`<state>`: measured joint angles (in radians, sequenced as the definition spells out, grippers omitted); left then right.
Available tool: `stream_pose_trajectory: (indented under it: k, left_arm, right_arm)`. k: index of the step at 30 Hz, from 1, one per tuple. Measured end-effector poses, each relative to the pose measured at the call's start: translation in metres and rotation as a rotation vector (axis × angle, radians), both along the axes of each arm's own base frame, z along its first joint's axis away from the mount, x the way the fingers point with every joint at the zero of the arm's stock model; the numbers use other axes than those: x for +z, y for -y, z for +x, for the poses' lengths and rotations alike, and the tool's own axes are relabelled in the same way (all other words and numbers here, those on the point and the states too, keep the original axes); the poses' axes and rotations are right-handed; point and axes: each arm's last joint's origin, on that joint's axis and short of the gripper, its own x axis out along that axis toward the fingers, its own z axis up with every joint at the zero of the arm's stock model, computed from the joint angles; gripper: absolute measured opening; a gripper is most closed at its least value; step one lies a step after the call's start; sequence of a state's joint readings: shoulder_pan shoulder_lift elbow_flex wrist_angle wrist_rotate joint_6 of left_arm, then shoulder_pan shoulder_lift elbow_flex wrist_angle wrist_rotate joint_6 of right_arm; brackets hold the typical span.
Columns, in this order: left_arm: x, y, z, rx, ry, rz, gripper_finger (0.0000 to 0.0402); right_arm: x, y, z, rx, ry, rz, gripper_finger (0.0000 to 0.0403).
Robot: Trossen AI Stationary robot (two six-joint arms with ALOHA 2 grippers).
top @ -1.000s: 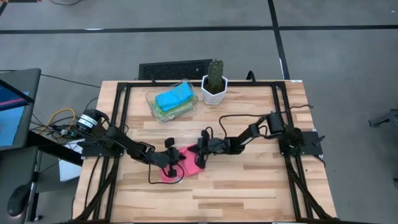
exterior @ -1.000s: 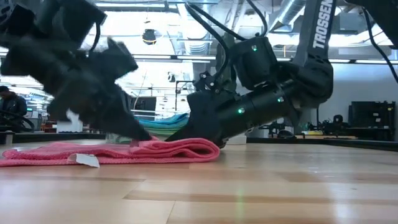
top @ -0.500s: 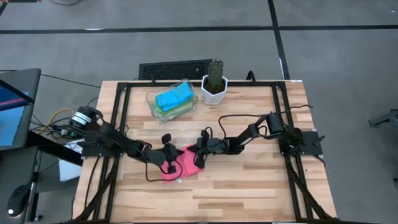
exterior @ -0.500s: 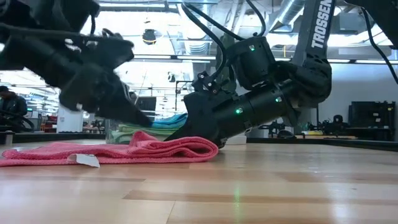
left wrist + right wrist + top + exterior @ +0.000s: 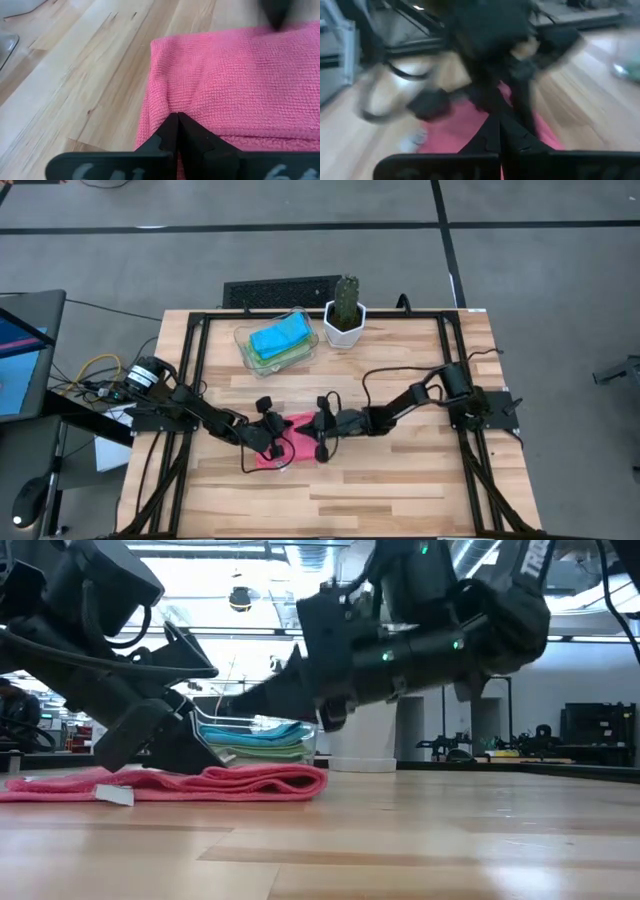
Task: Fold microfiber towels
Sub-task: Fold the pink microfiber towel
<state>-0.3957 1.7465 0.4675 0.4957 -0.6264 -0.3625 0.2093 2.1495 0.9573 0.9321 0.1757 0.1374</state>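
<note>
A hot pink towel (image 5: 296, 450) lies folded and flat on the wooden table, near its middle; a white tag (image 5: 110, 795) sticks out at one end. My left gripper (image 5: 278, 442) is shut, with its tips down on the towel (image 5: 240, 75). My right gripper (image 5: 224, 712) is shut on nothing and hangs above the towel (image 5: 250, 783), clear of it, pointing toward the table's left. The right wrist view is blurred; it shows the shut fingers (image 5: 492, 132) over the pink cloth. My left gripper sets its shut fingertips (image 5: 170, 125) on the towel's top layer (image 5: 172, 106), close to a folded edge. It comes slanting down from the table's left. The towel stays flat on the table. Whether any cloth is caught between the tips, I cannot tell.
A clear plastic tray (image 5: 262, 358) at the back left holds folded cyan and green towels (image 5: 280, 337). Beside it stands a cactus in a white pot (image 5: 345, 315). A black frame (image 5: 195, 370) runs along the table's sides. Bare wood lies toward the near edge.
My right gripper has risen from the towel's folded right end and now hangs above it, tipped closer to level. My left gripper lifted a little off the towel, then came back down onto it. The raised bump in the towel's top has flattened.
</note>
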Motion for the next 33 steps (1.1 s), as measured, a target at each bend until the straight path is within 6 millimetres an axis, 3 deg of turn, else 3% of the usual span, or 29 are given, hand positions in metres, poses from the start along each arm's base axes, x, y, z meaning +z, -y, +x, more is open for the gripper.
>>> stream_pose_trajectory:
  k: [5, 9, 13, 19, 26, 29, 33]
  left_arm:
    - [0.001, 0.001, 0.002, -0.012, -0.004, 0.002, 0.0]
    - [0.001, 0.002, 0.001, -0.012, -0.003, -0.003, 0.0]
    - [0.003, 0.003, 0.002, -0.024, 0.008, -0.01, 0.0]
    - [0.034, 0.002, -0.002, -0.03, 0.078, -0.044, 0.0]
    - [0.078, -0.008, -0.025, 0.028, 0.112, -0.062, 0.0]
    - [0.078, -0.008, -0.035, 0.038, 0.097, -0.104, 0.0]
    - [0.065, 0.001, -0.049, 0.066, 0.066, -0.139, 0.0]
  right_arm:
    - [-0.005, -0.029, 0.004, 0.06, -0.015, -0.021, 0.0011]
    - [-0.028, -0.041, -0.002, 0.027, -0.068, 0.002, 0.0017]
    - [-0.036, -0.046, -0.002, 0.032, -0.085, 0.031, 0.0014]
    - [-0.047, -0.046, -0.005, 0.004, -0.135, 0.034, 0.0016]
    - [-0.044, -0.047, -0.001, 0.002, -0.122, 0.031, 0.002]
    - [-0.035, -0.048, 0.001, 0.023, -0.065, 0.012, 0.0013]
    - [0.007, -0.044, 0.008, 0.006, 0.103, -0.044, 0.0015]
